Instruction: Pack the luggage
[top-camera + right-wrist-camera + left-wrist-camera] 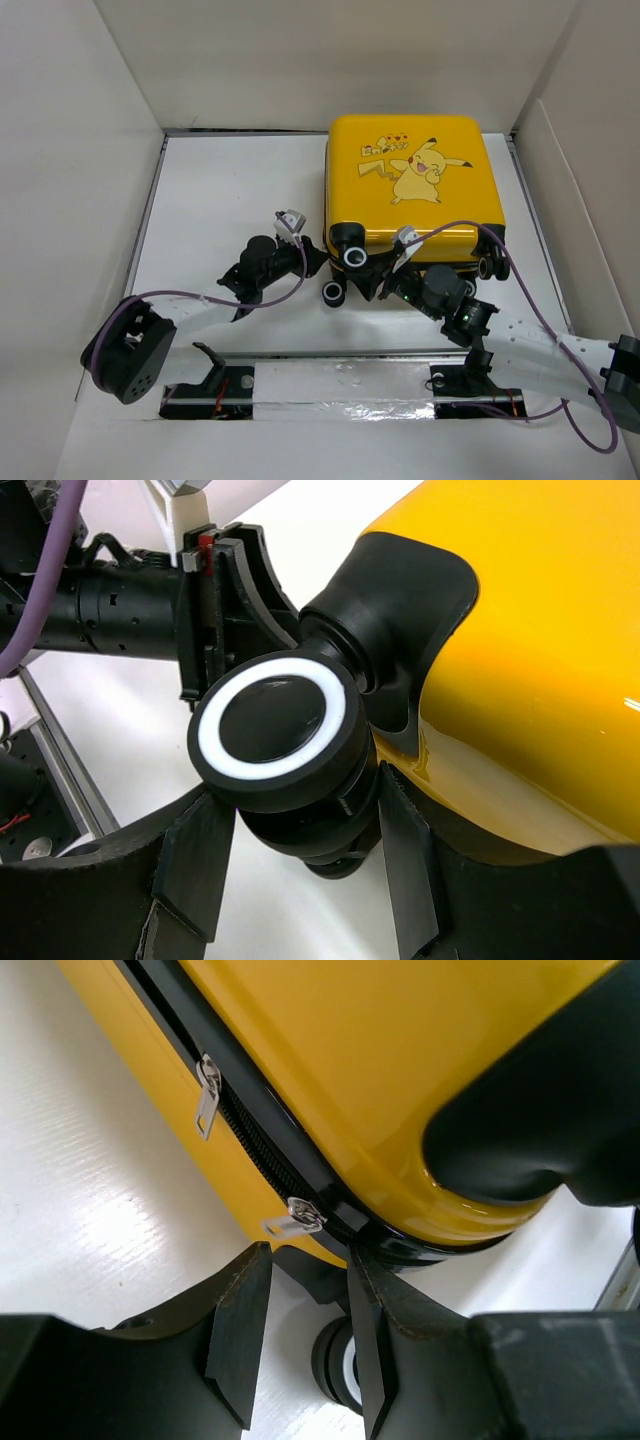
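Right gripper (300,792) grips a wheel (270,725) of Pikachu-print luggage (410,170).

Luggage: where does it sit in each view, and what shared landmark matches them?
Top external: luggage lies centre right.
Left wrist: luggage fills the upper frame.
Right wrist: luggage fills the right side.
Shared landmark: its black corner wheel housing.

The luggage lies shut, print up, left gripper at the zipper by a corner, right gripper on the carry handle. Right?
Not quite. The right gripper is on a black wheel with a white ring, not the carry handle; the right wrist view shows its fingers either side of it. The rest holds: the luggage lies shut, print up, and the left gripper is at the zipper.
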Robot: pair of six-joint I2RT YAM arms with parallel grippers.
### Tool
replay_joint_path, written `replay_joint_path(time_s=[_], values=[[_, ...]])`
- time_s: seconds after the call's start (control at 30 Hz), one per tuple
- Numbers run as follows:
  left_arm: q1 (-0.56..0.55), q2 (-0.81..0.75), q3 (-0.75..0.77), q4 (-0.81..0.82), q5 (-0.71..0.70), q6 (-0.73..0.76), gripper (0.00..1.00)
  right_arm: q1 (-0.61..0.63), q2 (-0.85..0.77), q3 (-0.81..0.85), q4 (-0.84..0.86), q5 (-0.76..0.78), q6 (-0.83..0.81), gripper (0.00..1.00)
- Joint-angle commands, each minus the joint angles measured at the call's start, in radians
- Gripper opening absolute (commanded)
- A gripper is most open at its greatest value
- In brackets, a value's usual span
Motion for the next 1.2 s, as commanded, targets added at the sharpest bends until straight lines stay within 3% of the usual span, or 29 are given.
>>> replay_joint_path(time_s=[0.0,0.13,0.37,0.43,0.77,1.03,1.17], values=[[0.0,0.009,0.054,0.037,-0.029,0.025,0.33,0.029,-0.024,0.058,0.06,-0.06,0.028,0.0],[0.0,0.042,0.1,0.015,-0.067,0.045,0.32,0.029,-0.029,0.055,0.057,-0.064,0.028,0.0],[0.0,0.087,0.128,0.024,-0.106,0.07,0.11,0.029,-0.03,0.049,0.063,-0.075,0.028,0.0],[0.0,0.096,0.136,0.029,-0.127,0.079,0.0,0.029,-0.029,0.046,0.066,-0.077,0.031,0.0],[0.0,0.115,0.168,0.041,-0.251,0.099,0.0,0.029,-0.015,0.055,0.073,-0.101,0.028,0.0],[0.0,0.055,0.052,0.055,-0.084,0.05,0.0,0.029,-0.012,0.055,0.071,-0.092,0.026,0.0],[0.0,0.026,0.039,0.0,-0.081,0.039,0.0,0.029,-0.006,0.055,0.077,-0.092,0.026,0.0]])
